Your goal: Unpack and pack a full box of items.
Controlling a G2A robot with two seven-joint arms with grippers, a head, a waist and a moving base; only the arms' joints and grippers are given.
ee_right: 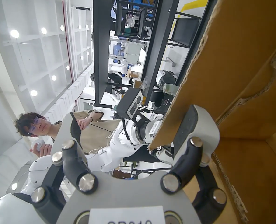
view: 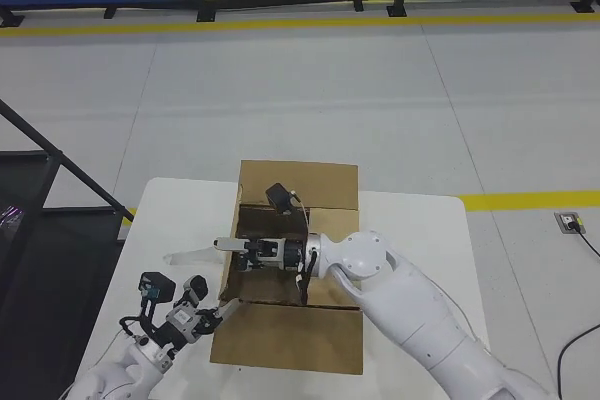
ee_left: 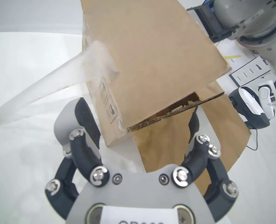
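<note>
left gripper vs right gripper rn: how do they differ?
Left gripper sits low by the table, at the cardboard box's near corner; right gripper is higher, at the box's raised side flap. Left gripper's jaws straddle the corner; right gripper's jaws straddle the flap's edge, which runs close to one finger. Shared: both open, holding nothing.

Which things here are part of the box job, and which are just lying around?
Job:
cardboard box, flaps open
left tool, open at its near corner
right tool, open astride a side flap
white strip sticking out from the box side

Not job:
white table
floor socket
black frame beside the table
</note>
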